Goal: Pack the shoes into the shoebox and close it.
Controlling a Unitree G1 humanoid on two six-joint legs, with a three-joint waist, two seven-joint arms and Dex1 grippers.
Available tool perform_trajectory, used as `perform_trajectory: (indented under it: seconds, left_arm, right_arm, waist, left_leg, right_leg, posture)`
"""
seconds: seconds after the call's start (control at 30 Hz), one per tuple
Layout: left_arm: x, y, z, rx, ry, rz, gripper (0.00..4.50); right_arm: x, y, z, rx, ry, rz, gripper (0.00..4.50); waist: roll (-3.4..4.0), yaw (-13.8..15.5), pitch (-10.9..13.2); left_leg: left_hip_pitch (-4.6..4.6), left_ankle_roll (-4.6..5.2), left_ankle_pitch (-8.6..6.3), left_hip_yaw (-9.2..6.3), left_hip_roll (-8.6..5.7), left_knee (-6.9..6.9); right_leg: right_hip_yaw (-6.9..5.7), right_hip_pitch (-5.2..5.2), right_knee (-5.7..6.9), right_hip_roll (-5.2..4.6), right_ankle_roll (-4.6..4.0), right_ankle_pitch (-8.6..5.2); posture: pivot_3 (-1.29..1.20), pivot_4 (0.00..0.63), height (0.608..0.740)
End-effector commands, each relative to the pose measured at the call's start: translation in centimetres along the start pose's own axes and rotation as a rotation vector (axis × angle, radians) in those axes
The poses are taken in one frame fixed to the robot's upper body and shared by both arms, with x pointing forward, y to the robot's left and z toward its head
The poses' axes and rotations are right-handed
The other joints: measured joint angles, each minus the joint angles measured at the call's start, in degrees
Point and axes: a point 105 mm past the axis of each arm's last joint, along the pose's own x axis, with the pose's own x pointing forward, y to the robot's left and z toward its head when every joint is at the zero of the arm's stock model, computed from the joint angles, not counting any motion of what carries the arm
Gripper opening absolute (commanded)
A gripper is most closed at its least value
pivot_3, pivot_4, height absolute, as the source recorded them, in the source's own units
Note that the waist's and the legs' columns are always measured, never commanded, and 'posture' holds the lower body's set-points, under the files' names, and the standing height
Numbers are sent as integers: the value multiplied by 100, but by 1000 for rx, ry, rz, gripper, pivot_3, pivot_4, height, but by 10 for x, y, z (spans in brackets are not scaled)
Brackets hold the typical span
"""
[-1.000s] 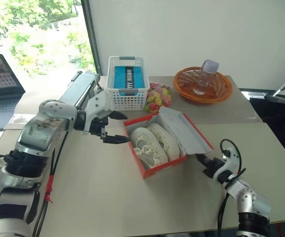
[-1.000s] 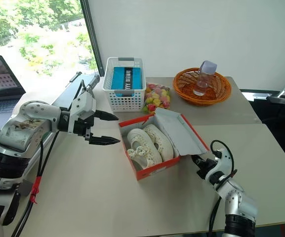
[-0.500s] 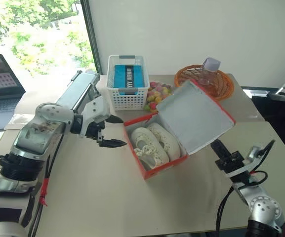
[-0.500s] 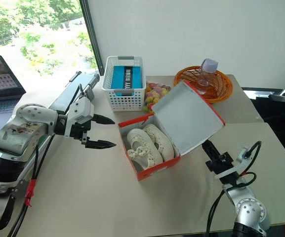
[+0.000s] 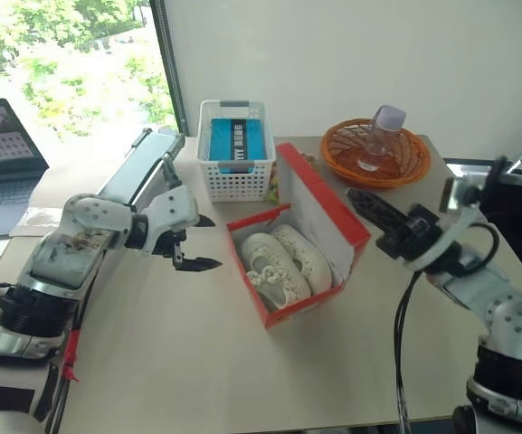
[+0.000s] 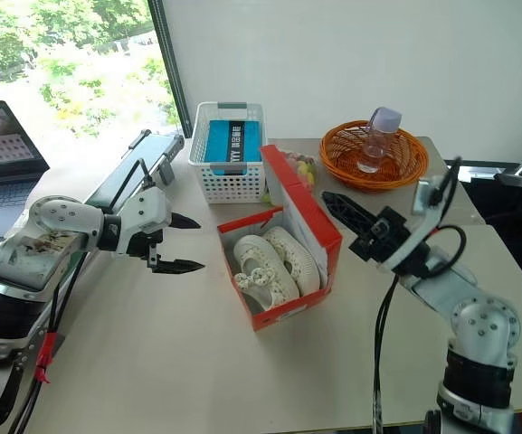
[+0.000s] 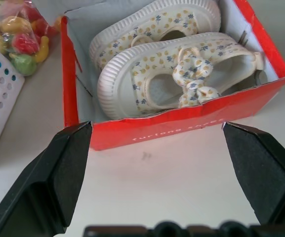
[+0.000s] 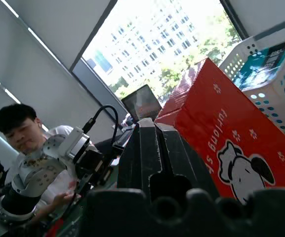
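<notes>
The red-orange shoebox (image 5: 283, 312) stands open at the table's middle, and the cream-white shoes (image 5: 283, 258) lie side by side inside it. Its lid (image 5: 319, 203) stands roughly upright on the far right side. My right gripper (image 5: 362, 201) is shut and raised, its tip just short of the lid's red outer face (image 8: 221, 123), which carries a cartoon figure. To the left of the box my left gripper (image 5: 213, 242) hangs open and holds nothing. Its wrist view looks between its fingers (image 7: 58, 182) at the box (image 7: 182, 128) and the shoes (image 7: 182, 74).
A white lattice basket (image 5: 235, 154) holding a blue pack stands behind the box. A bag of coloured sweets (image 7: 19, 39) lies beside it. An orange woven basket (image 5: 374, 154) with a bottle sits at the back right. A laptop (image 5: 3, 154) is far left. A person (image 8: 14, 128) is off to my left.
My right gripper has risen from the table and swung left, bringing the lid up from lying flat open to standing upright. The left gripper has barely shifted.
</notes>
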Motion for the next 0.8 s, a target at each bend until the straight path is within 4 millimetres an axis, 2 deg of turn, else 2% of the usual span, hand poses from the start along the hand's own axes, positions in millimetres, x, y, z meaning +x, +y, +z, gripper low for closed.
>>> perform_trajectory:
  seconds: [0.03, 0.17, 0.3, 0.4, 0.5, 0.63, 0.8]
  left_arm:
    - [-8, 14, 9, 49, -19, 93, 4500]
    - [-12, 22, 10, 63, -32, 179, 4500]
    - [-14, 26, 12, 72, -41, 220, 4500]
    - [-14, 26, 14, 72, -48, 234, 4500]
    - [-12, 23, 14, 70, -53, 234, 4500]
    - [-11, 16, 12, 57, -51, 225, 4500]
    - [-12, 8, 8, 41, -34, 198, 4500]
  right_arm:
    - [20, 11, -2, -16, 62, 70, 21]
    - [48, 16, -9, -58, 134, 120, 21]
    - [62, 13, -25, -102, 242, 165, 21]
    - [71, 6, -47, -159, 348, 178, 21]
    - [75, -6, -76, -197, 458, 178, 21]
    - [73, -30, -115, -289, 634, 111, 21]
    - [71, -47, -128, -405, 727, 71, 21]
  waist:
    - [0, 5, 0]
    - [0, 19, 0]
    - [0, 21, 0]
    - [0, 15, 0]
    - [0, 13, 0]
    - [0, 12, 0]
    - [0, 13, 0]
  left_leg:
    - [-2, 0, 0, 0, 0, 0]
    - [-13, 2, -1, 1, -2, 0]
    - [-19, 3, -2, 0, -1, 0]
    - [-19, 3, -2, 1, -2, 2]
    - [-19, 3, -1, 1, -1, 3]
    - [-20, 3, -2, 3, -1, 3]
    - [-26, 3, -1, 5, -1, 7]
  right_leg:
    - [0, -1, 0, 0, 0, 2]
    - [-1, -6, -7, 0, 23, 35]
    - [-5, -11, -7, 0, 22, 36]
    - [-5, -11, -6, 0, 22, 36]
    - [-6, -12, -2, 0, 22, 36]
    - [-5, -14, -2, 0, 22, 36]
    - [-5, -22, 4, 0, 22, 36]
  posture:
    - [0, 150, 740]
    - [0, 150, 740]
    - [0, 150, 740]
    - [0, 150, 740]
    - [0, 150, 740]
    - [0, 150, 740]
    - [0, 150, 740]
